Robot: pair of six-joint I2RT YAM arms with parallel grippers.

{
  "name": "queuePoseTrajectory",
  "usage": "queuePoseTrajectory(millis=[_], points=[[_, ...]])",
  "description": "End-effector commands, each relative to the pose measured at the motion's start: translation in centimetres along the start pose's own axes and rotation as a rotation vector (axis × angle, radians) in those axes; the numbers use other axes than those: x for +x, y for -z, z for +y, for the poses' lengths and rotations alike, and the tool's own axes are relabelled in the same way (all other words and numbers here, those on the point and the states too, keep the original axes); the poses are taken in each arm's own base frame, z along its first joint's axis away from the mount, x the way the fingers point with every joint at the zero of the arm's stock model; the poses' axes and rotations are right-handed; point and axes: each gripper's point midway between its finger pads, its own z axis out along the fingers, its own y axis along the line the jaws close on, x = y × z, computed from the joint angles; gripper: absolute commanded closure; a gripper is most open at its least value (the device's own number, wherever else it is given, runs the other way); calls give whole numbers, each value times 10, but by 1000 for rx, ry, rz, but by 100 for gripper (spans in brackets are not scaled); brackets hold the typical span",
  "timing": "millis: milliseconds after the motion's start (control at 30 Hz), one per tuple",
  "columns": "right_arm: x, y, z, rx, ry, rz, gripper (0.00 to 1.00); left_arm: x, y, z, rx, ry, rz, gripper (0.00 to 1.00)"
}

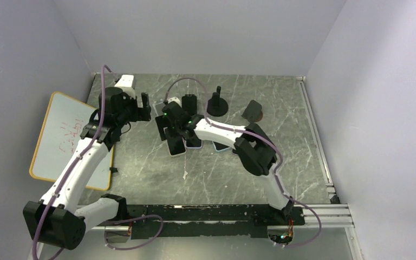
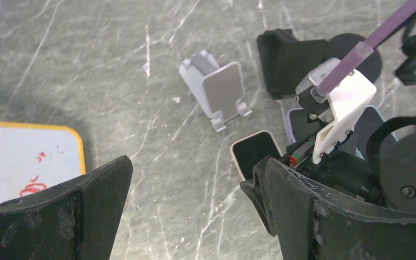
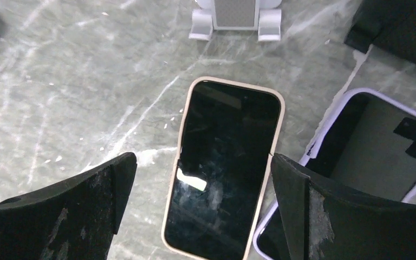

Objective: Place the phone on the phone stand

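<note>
Both pairs of jaws stand wide apart and grasp nothing. Those of the right gripper (image 3: 203,162) are spread on either side of the beige phone (image 3: 225,162), which lies flat with its dark screen up on the table (image 1: 141,173). One black finger (image 3: 70,211) is well off its left edge and the other is just at its right edge; whether that one touches the case I cannot tell. Straight ahead of these jaws, a little beyond the top of the phone, stands the silver phone stand (image 3: 235,13) with its two small feet turned toward them. Just outside the right finger lies a lilac phone (image 3: 368,146), close beside the first. The left gripper (image 2: 195,184) hangs spread over bare table, with the same silver stand ahead of it and slightly to the right. The corner of a whiteboard (image 2: 21,162) with an orange frame and red marks is outside its left finger. The surface is dark grey-green stone with thin pale veins running across it. A metal rail (image 1: 317,141) borders its right edge. Plain pale walls (image 1: 206,32) close the table on three sides. Off to the right of the right jaws a black round-based stand (image 1: 216,104) is upright.
</note>
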Motion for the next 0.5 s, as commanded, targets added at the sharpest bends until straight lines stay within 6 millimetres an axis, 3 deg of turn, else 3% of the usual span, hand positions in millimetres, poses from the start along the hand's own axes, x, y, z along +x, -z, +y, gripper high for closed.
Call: queuePoseTrajectory(millis=[0, 267, 467], points=[[10, -11, 4, 38, -7, 63, 0, 19, -4, 5, 25, 60, 67, 3], [25, -27, 0, 74, 7, 106, 0, 44, -15, 8, 41, 86, 133, 3], [16, -14, -3, 77, 13, 33, 0, 51, -17, 6, 54, 82, 145, 3]])
